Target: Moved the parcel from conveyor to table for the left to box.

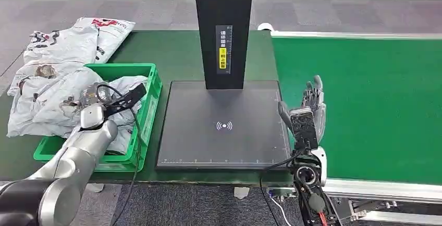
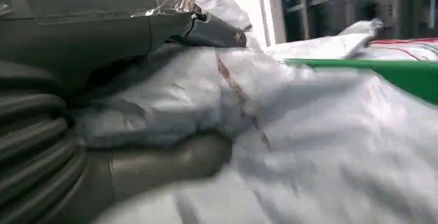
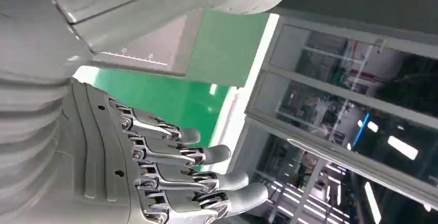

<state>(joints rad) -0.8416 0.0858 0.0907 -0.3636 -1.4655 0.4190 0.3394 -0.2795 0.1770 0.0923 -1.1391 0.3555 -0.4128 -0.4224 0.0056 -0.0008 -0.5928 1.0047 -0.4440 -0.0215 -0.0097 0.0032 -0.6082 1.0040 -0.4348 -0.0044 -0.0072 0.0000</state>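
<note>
Already at the far left, a heap of grey-white mailer bags (image 1: 57,75) lies on the green table (image 1: 177,54), spilling toward the green crate (image 1: 148,88), which itself holds a parcel (image 1: 125,88) of the same crinkled plastic. The left hand (image 1: 101,98) is down in that crate, and the left wrist view shows its thumb (image 2: 165,159) lying against the plastic; whether the fingers actually pinch the bag or merely rest on it I cannot tell. My reading is that the boxing step is at its close, with the parcel in the crate. Moving rightward, the dark scanner plate (image 1: 224,127) under its black post (image 1: 223,28) carries nothing. Further right, the right hand (image 1: 307,114) stands upright at the edge of the green conveyor (image 1: 365,106), fingers (image 3: 206,170) straight, slightly apart and holding nothing (the stretch of belt in view bears no parcel). The next move probably calls for the left hand to lift clear, while the right waits for a parcel to reach along the belt.
</note>
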